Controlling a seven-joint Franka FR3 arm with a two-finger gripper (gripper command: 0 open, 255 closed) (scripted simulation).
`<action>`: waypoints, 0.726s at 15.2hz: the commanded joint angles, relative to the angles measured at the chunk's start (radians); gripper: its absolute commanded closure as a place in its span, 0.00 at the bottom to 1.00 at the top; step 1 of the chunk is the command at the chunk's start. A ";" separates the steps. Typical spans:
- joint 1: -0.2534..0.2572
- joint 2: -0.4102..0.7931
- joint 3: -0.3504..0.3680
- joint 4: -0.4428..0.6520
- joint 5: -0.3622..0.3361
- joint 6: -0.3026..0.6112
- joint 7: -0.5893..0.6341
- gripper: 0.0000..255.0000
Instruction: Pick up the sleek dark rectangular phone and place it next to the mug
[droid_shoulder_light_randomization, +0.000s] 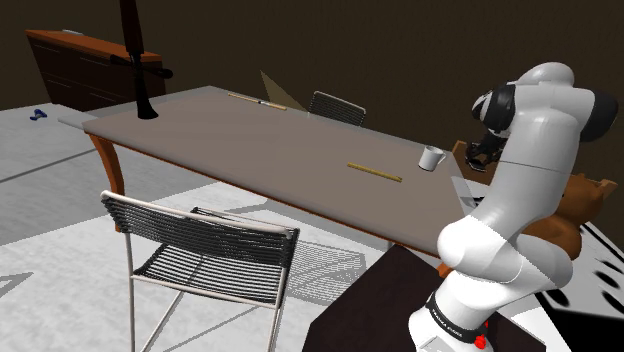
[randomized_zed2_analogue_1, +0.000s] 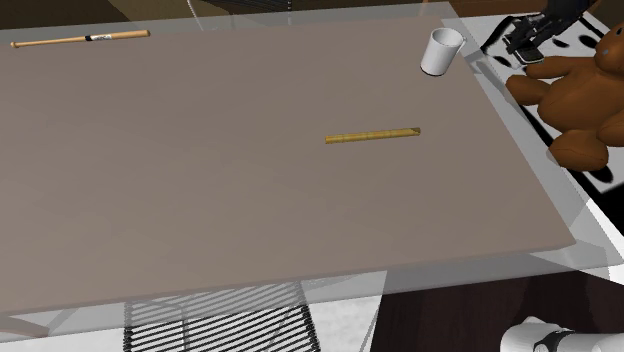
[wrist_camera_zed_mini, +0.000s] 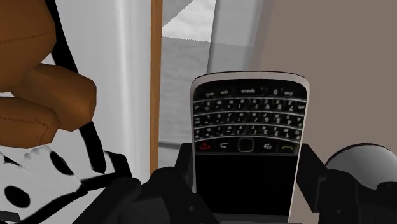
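The phone (wrist_camera_zed_mini: 248, 127) is dark with a silver rim, a small keyboard and a black screen. In the wrist view it sits clasped between my two black fingers (wrist_camera_zed_mini: 181, 175), so my gripper (wrist_camera_zed_mini: 245, 184) is shut on it. In the shoulder view the gripper (droid_shoulder_light_randomization: 482, 152) hangs just off the table's far right end, a short way right of the white mug (droid_shoulder_light_randomization: 431, 157). In the second exterior view the gripper (randomized_zed2_analogue_1: 530, 42) is above a black-and-white patterned surface, right of the mug (randomized_zed2_analogue_1: 441, 50), which stands upright near the table's corner.
A brown teddy bear (randomized_zed2_analogue_1: 575, 100) lies on the patterned surface beside the gripper. On the grey-brown table (randomized_zed2_analogue_1: 200, 180) lie a thin yellow ruler (randomized_zed2_analogue_1: 372, 135) and a baseball bat (randomized_zed2_analogue_1: 80, 39). A wire chair (droid_shoulder_light_randomization: 200, 250) stands at the table's near side.
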 joint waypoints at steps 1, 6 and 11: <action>-0.004 0.010 0.003 -0.013 0.009 0.022 -0.009 1.00; -0.008 0.033 0.012 -0.049 0.029 0.078 -0.026 1.00; -0.014 0.061 0.024 -0.079 0.052 0.131 -0.044 1.00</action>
